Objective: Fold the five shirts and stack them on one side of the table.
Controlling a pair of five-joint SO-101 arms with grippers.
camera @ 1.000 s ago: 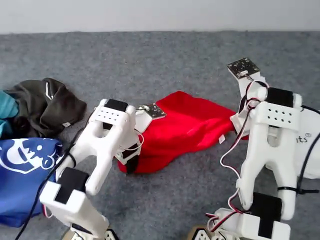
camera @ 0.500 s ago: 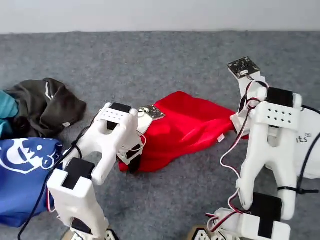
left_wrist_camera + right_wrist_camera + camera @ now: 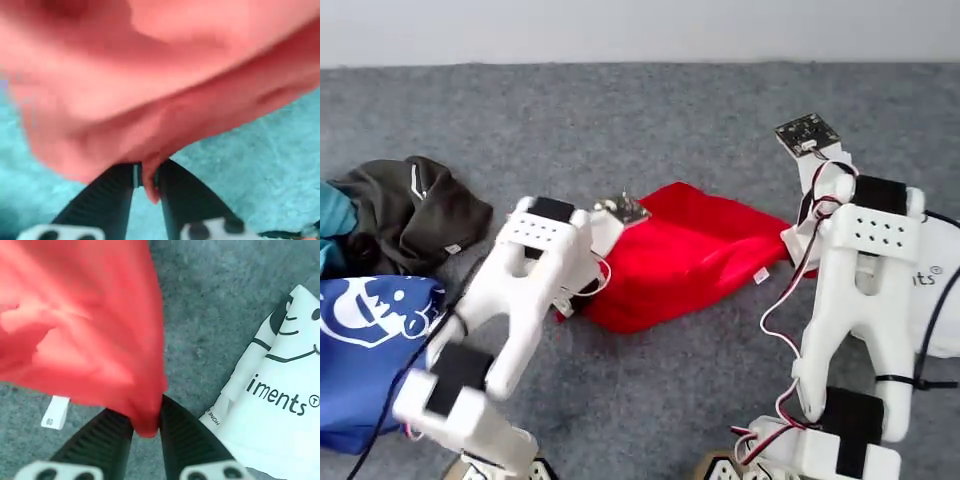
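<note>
A red shirt (image 3: 685,255) lies bunched in the middle of the grey table, held at both ends. My left gripper (image 3: 146,175) is shut on the red shirt's (image 3: 150,80) near-left corner, the cloth pinched between its black fingers. My right gripper (image 3: 146,426) is shut on the red shirt's (image 3: 85,325) right corner, with a white label (image 3: 55,412) hanging below the fold. In the high view the left arm (image 3: 535,270) stands over the shirt's left end and the right arm (image 3: 860,260) at its right end. A white printed shirt (image 3: 280,390) lies beside the right gripper.
A dark olive shirt (image 3: 415,210), a teal shirt (image 3: 332,225) and a blue printed shirt (image 3: 365,340) lie at the table's left side. The white shirt (image 3: 945,290) sits at the right edge, behind the right arm. Bare grey carpet (image 3: 620,120) stretches behind.
The left arm has pulled the red shirt's left corner up and toward the back, so the low left flap has drawn in and the shirt looks shorter. The right arm has stayed put.
</note>
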